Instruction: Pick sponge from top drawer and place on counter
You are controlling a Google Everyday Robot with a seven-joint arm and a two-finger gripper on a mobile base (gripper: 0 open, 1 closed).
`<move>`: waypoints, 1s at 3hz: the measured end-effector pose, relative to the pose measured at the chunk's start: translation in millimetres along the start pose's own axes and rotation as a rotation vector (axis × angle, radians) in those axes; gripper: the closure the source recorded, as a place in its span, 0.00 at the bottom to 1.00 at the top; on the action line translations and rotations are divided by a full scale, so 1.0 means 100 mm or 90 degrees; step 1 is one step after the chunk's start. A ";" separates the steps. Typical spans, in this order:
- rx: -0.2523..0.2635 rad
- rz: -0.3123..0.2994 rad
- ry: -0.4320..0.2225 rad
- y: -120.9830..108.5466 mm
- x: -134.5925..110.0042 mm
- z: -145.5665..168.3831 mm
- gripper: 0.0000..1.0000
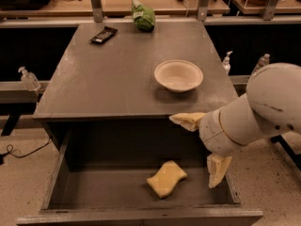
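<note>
I saw my tool [193,152] spread wide and empty over the right side of the open top drawer [56,182]. The sponge [166,178] lay on the drawer floor, near the lower finger. A bowl [178,75] sat on the bench [108,79].

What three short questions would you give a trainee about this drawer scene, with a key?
1. True or false: the sponge lies in the open top drawer, apart from the gripper.
2. Choose one. The gripper is: A left of the sponge; B right of the sponge, at the drawer's right side; C directly on top of the sponge.
3. Fill in: the gripper's jaws are ____.

Key: 1 true; 2 B; 3 open.
</note>
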State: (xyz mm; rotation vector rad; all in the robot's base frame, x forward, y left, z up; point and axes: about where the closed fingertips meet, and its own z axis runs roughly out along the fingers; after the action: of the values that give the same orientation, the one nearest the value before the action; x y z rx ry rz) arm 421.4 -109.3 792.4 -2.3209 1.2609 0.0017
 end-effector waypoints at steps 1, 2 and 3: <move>0.021 0.001 0.011 -0.10 0.04 -0.04 0.00; 0.001 -0.005 0.018 -0.09 0.06 0.03 0.00; -0.045 -0.032 0.012 0.09 0.21 0.43 0.00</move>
State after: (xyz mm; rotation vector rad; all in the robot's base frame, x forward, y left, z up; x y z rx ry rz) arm 435.8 -112.2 746.2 -2.4179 1.2301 0.0081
